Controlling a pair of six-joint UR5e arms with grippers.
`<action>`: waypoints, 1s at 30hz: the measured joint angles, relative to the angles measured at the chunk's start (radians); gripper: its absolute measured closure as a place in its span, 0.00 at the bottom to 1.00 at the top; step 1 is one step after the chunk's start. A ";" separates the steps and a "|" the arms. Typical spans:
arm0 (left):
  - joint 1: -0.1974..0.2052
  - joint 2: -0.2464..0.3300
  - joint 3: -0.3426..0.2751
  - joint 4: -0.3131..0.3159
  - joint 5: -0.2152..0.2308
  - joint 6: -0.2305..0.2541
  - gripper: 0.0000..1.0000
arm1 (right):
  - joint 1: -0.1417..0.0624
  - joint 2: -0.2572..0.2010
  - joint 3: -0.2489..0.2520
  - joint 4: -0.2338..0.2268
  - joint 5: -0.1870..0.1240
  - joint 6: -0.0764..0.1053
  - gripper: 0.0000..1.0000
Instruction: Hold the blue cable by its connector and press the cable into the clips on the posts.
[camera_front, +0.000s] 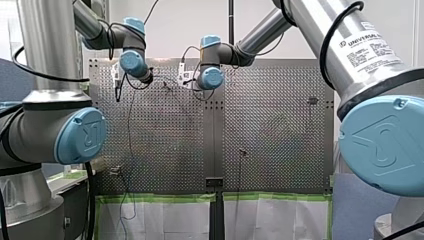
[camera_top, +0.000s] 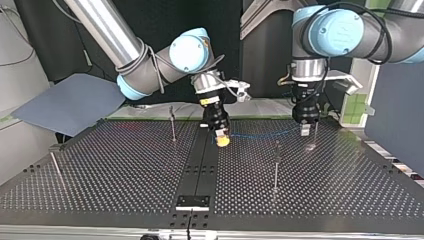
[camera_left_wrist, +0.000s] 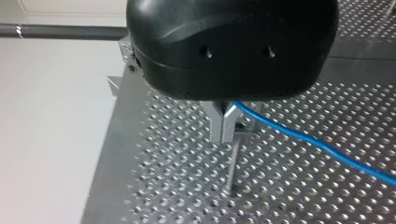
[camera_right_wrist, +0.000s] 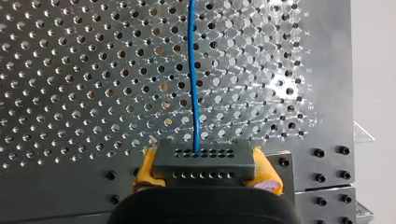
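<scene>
The blue cable (camera_top: 260, 134) runs taut between my two grippers above the far part of the perforated table (camera_top: 125, 170). My right gripper (camera_right_wrist: 205, 163), with yellow pads (camera_right_wrist: 145, 168), is shut on the dark grey connector (camera_right_wrist: 204, 161); the cable (camera_right_wrist: 192, 70) leaves it straight ahead. In the top view this gripper (camera_top: 221, 140) hangs near the table's middle seam. My left gripper (camera_left_wrist: 223, 127) has its metal fingers shut on the cable (camera_left_wrist: 317, 144), right above a thin post (camera_left_wrist: 233, 163) and next to its clip. In the top view that gripper (camera_top: 304, 131) is at the right.
Other thin posts stand on the table: one (camera_top: 172, 125) beside my right gripper, one (camera_top: 276, 165) nearer the camera under the cable's span, one (camera_top: 55, 167) at the top view's far left. The table's edge (camera_left_wrist: 109, 140) lies close beside my left gripper.
</scene>
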 joint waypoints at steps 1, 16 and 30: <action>-0.002 -0.001 0.003 0.000 0.001 0.000 1.00 | 0.000 0.000 -0.001 0.004 0.002 0.001 1.00; -0.022 -0.062 0.017 -0.018 -0.008 -0.001 1.00 | -0.017 0.000 -0.002 0.017 0.003 0.034 1.00; -0.025 -0.093 0.041 -0.009 0.011 -0.001 1.00 | -0.038 0.002 -0.002 0.022 -0.003 0.042 1.00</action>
